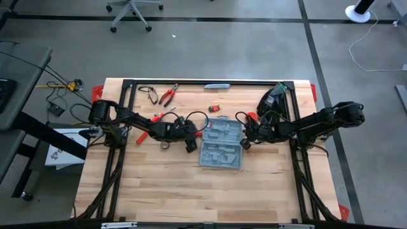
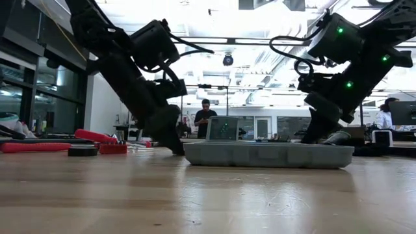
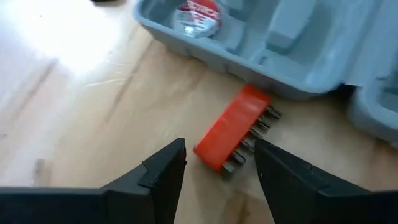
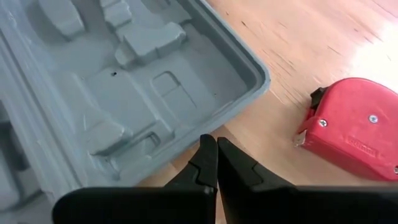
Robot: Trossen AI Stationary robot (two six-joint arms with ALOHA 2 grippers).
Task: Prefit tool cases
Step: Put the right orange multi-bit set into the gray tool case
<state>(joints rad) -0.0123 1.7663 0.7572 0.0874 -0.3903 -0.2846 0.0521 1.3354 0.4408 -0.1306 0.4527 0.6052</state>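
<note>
**Q:** Fig. — where's the task's thing?

**A:** Flat rectangular grey-blue plastic tool case (image 1: 222,145), lying open on the light wooden tabletop (image 1: 172,184), approx. centre, moulded grey slots facing up. Low view shows it as a shallow tray (image 2: 268,155) resting flat on the wood.

**Q:** Left gripper?

**A:** Left gripper (image 1: 189,141) sits just left of the case, low over the table. Its fingers (image 3: 163,171) stand apart, holding nothing. Between and just beyond them, per left wrist view, lies an orange-red plastic bit holder w/ a row of metal bits (image 3: 235,134), flat on the wood, just beside the case's outer wall (image 3: 273,74). A round silver-and-red disc (image 3: 198,15) sits in one case compartment; can't tell what it is.

**Q:** Right gripper?

**A:** Right gripper (image 1: 247,137) is at the case's right edge. Its fingers (image 4: 208,163) are pressed together, nothing between them. Right wrist view: tips are over bare wood just outside the case rim (image 4: 245,56); whether they touch the rim can't be told. A red plastic tape-measure body (image 4: 354,127) lies on the table near them, apart from the case.

**Q:** Other items?

**A:** Far-left area of the table — red-handled pliers (image 1: 168,95); a small red object (image 1: 214,108) lies beyond the case's far side. Low view: a person (image 2: 205,119) stands in the room beyond.
</note>
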